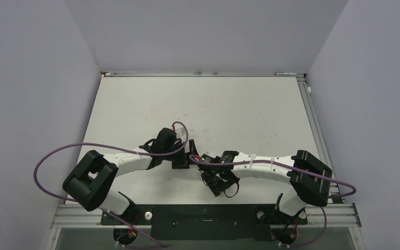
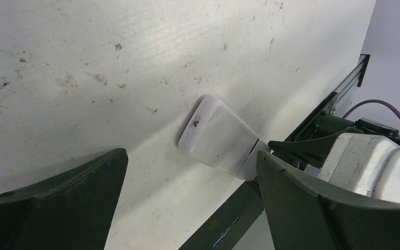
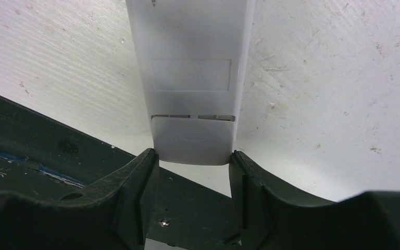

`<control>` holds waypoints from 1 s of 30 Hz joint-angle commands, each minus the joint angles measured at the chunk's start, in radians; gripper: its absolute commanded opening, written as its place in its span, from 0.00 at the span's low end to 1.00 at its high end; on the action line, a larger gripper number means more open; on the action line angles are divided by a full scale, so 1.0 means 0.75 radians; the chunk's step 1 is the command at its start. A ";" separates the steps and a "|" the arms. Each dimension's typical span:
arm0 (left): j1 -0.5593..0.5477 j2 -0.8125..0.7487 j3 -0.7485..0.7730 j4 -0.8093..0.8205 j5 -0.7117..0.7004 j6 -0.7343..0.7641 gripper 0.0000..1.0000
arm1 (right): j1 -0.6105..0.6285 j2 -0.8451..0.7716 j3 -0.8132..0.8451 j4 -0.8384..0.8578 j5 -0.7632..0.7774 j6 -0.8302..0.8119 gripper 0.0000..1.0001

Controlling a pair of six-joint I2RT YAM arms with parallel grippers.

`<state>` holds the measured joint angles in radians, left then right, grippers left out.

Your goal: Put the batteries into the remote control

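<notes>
**benchrat:** Quick check on your right gripper (image 3: 192, 156): is it actually holding anything? In the overhead shot the 2 wrists bunch up at the centre of the frame and I can't pick out a thing under them.

**yam_fan:** Yep, it's clamped. In your right wrist view the 2 fingers (image 3: 135, 187) squeeze the bottom end of the remote control (image 3: 190, 62), 1 on each long edge. You're seeing the plain white back. The screen side faces away, so that's hidden. A slotted seam runs across the back with a small panel below it, and the top of the handset is cut off by the upper edge of the frame.

**benchrat:** Is it lying flat on the table (image 1: 198, 104)?

**yam_fan:** Can't tell. The gripped end stops just short of the dark plate (image 3: 26, 151) at lower left and the rest reaches out over the white surface. In your left wrist view the far rounded end throws a shadow, but whether it touches is anyone's guess.

**benchrat:** And your left gripper (image 2: 191, 155)?

**yam_fan:** Spread wide, gripping nothing. Its 2 dark fingers sit in the bottom corners of that frame, both cropped by the lower edge. The remote shows between them further out, at centre frame. The right claw's hold on it, at centre right, is partly blocked by your left's right-hand finger.
</notes>
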<state>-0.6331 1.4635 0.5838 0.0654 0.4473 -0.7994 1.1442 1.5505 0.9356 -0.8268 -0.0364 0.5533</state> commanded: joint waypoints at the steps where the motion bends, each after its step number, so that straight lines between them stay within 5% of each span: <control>1: 0.004 0.008 0.007 0.063 0.030 0.021 0.92 | -0.012 0.008 0.037 0.033 0.003 -0.004 0.25; 23: -0.056 0.107 0.045 0.080 0.068 0.026 0.91 | -0.045 0.025 0.026 0.083 -0.006 -0.065 0.28; 30: -0.076 0.166 0.061 0.101 0.074 0.033 0.81 | -0.060 0.018 0.033 0.080 -0.017 -0.096 0.27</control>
<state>-0.6605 1.5433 0.6113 0.1387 0.5018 -0.8032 1.1110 1.5524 0.9356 -0.8188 -0.0574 0.5167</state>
